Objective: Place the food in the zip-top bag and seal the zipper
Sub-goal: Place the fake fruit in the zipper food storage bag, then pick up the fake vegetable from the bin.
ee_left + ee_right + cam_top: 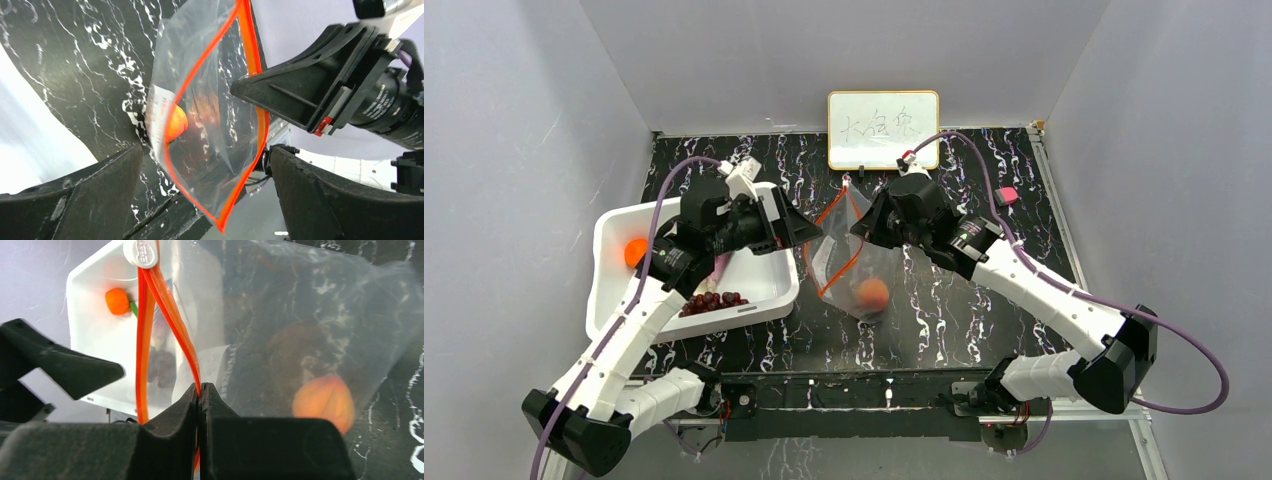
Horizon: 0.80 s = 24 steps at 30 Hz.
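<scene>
The clear zip-top bag hangs at the table's middle with its mouth gaping, and one orange round fruit lies inside it. My right gripper is shut on the red-orange zipper strip, pinching it at the fingertips. My left gripper stands wide open at the bag's mouth, holding nothing; the zipper loop shows between its fingers. More food stays in the white bin: an orange fruit and a dark grape bunch.
A small whiteboard with writing leans on the back wall. A pink object lies at the table's right edge. The bin sits just left of the bag, and grey walls close in on both sides.
</scene>
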Available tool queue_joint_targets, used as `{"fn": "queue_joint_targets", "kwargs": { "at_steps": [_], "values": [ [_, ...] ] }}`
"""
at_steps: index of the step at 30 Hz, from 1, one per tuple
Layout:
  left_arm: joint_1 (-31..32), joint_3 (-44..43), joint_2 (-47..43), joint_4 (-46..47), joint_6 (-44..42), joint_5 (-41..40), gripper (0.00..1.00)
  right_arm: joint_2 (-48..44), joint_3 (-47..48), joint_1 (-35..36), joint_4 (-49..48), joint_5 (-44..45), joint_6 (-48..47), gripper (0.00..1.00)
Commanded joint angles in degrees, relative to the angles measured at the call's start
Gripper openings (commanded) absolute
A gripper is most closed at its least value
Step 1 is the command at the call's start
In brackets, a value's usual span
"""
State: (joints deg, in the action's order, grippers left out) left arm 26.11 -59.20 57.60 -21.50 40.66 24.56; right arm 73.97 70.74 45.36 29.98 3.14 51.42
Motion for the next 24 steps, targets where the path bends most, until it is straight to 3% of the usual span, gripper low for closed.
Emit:
{"fn": "queue_joint_targets", "kwargs": {
  "at_steps": [1, 11, 14, 20, 24],
  "values": [
    [0.3, -6.5, -1.7, -6.7, -4.8, -6.1, 0.98, -3.8, 2.4, 0.3, 1.9, 6.6, -2.4, 0.00],
    [0.3, -16.5, 1.5, -21.8, -15.2, -32.4, 0.98, -7.3, 1.7, 0.3, 4.6, 11.0, -7.1, 0.00],
    [0.4, -17.6, 2.9, -24.3, -16.7, -38.5, 0.93, -8.7, 1.1, 0.3, 4.3, 10.5, -8.1, 0.00],
    [-0.8, -14.8, 6.2, -23.9, -18.7, -46.3, 0.88, -10.6, 1.2, 0.3, 4.3, 10.9, -9.4, 0.00],
    [-3.5, -12.4, 8.0, -21.4, -19.0, -47.1, 0.83, -11.4, 1.8, 0.3, 4.7, 11.5, -10.5, 0.00]
  ]
}}
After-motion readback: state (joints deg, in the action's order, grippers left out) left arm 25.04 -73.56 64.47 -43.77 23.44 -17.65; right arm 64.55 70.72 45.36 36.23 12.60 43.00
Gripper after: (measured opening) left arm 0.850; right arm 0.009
